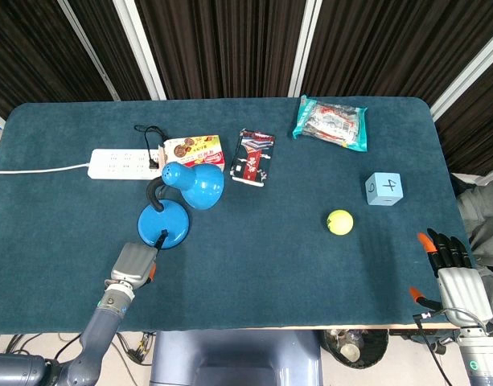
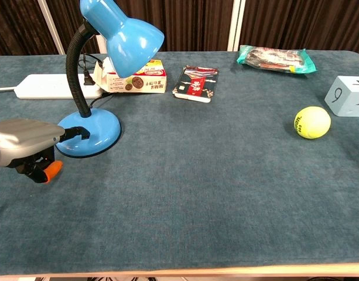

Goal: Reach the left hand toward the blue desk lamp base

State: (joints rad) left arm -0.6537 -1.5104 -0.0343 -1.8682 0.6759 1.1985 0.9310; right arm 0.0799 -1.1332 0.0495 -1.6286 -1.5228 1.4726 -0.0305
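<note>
The blue desk lamp stands left of centre, its round base (image 1: 164,223) (image 2: 92,132) flat on the table and its shade (image 1: 195,184) (image 2: 124,35) on a black gooseneck above. My left hand (image 1: 134,264) (image 2: 26,144) is just in front of the base, holding nothing. Its dark fingers (image 2: 75,132) stretch forward over the base's near rim, and the orange-tipped thumb hangs below. Whether they touch the base I cannot tell. At the table's front right corner my right hand (image 1: 451,268) lies with its fingers spread and nothing in it.
Behind the lamp lie a white power strip (image 1: 122,163), a snack box (image 1: 195,149) and a small booklet (image 1: 253,157). A snack bag (image 1: 330,122) is at the back, with a blue cube (image 1: 384,188) and a tennis ball (image 1: 339,222) to the right.
</note>
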